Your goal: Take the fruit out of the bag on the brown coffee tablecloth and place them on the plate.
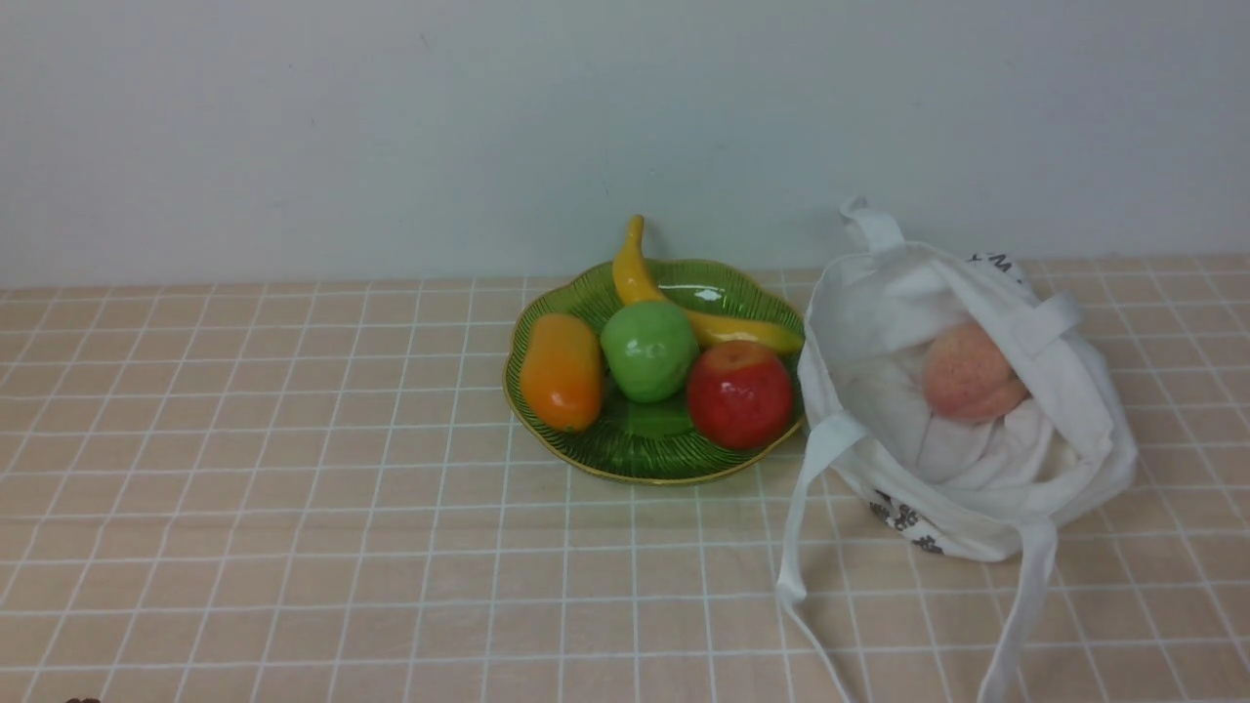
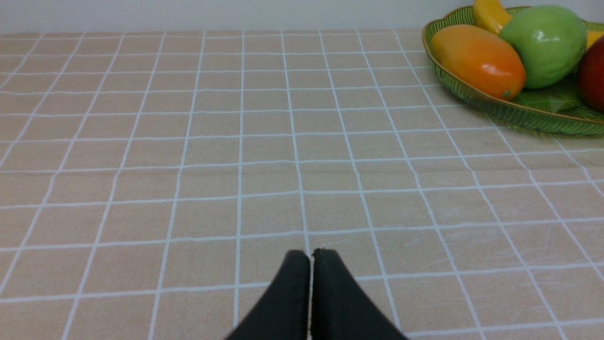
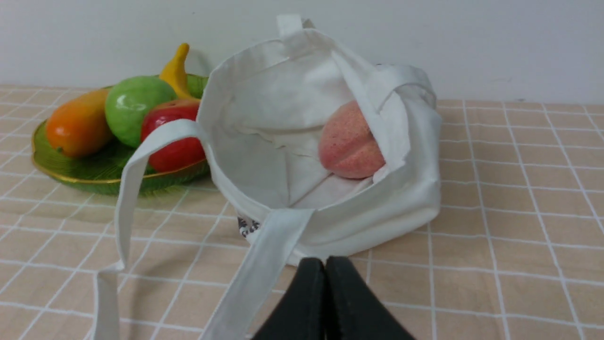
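Peach sits in our open bag; green apple on plate; our left claw and right claw pressed together.

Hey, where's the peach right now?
In the front view, the peach is on the robot's right, inside the open white bag, which sits just right of the green plate.

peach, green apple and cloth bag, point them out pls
Peach (image 1: 965,369): front view, its upper side.
Green apple (image 1: 647,350): front view, its middle.
Cloth bag (image 3: 377,215): right wrist view, its outer side.
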